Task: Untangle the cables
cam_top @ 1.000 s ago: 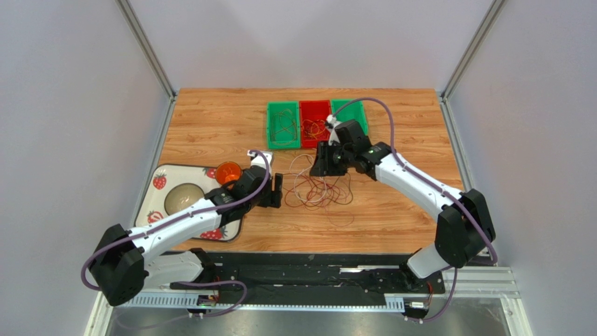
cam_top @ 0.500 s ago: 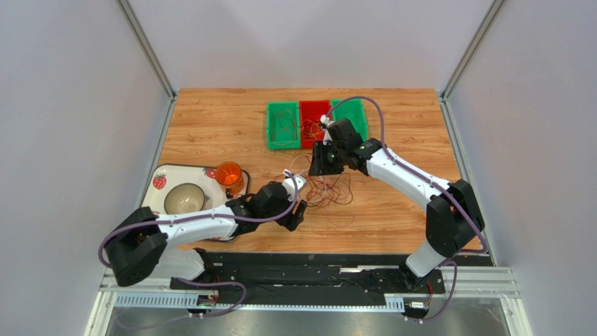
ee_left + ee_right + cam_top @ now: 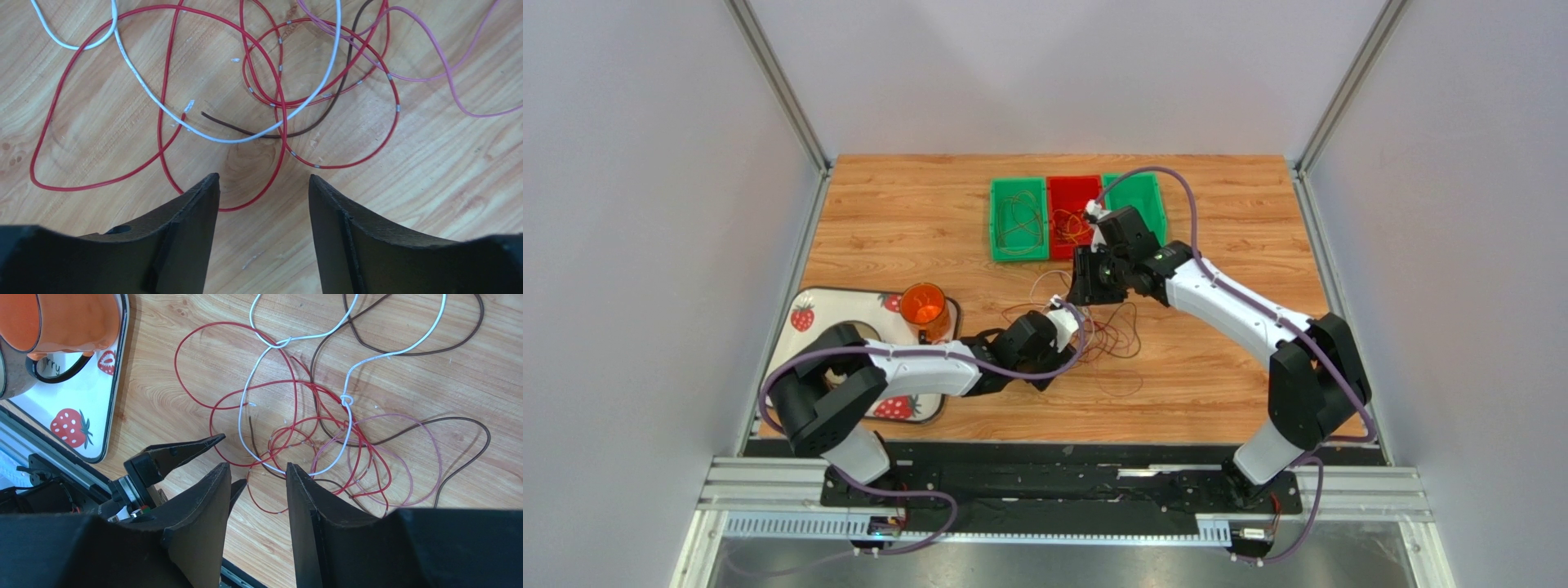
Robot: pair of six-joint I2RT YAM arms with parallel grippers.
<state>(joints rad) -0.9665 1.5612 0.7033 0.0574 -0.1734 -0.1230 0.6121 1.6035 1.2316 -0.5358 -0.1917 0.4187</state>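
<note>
The cables [image 3: 1109, 328] lie as a loose tangle of thin red, white, brown and pink wires on the wooden table between the arms. In the left wrist view, red loops [image 3: 283, 131], a white wire [image 3: 233, 139], a brown wire [image 3: 245, 131] and a pink wire [image 3: 451, 86] cross each other just ahead of my left gripper [image 3: 263, 184]. It is open and empty, low over the wood at the tangle's near-left edge [image 3: 1065, 347]. My right gripper [image 3: 258, 468] is open and empty, above the tangle's far side [image 3: 1087, 284]. The white wire's knot [image 3: 347, 399] shows below it.
Three small bins stand at the back: green [image 3: 1017, 221], red [image 3: 1074, 208] and green [image 3: 1151, 196], with wires in the left green one and the red one. A strawberry-print tray [image 3: 803, 321] holding an orange cup [image 3: 923, 304] sits at the left; both also show in the right wrist view [image 3: 92, 422].
My left arm has swung right and down from beside the tray to the tangle's near-left edge. My right gripper has stayed almost still over the tangle.
</note>
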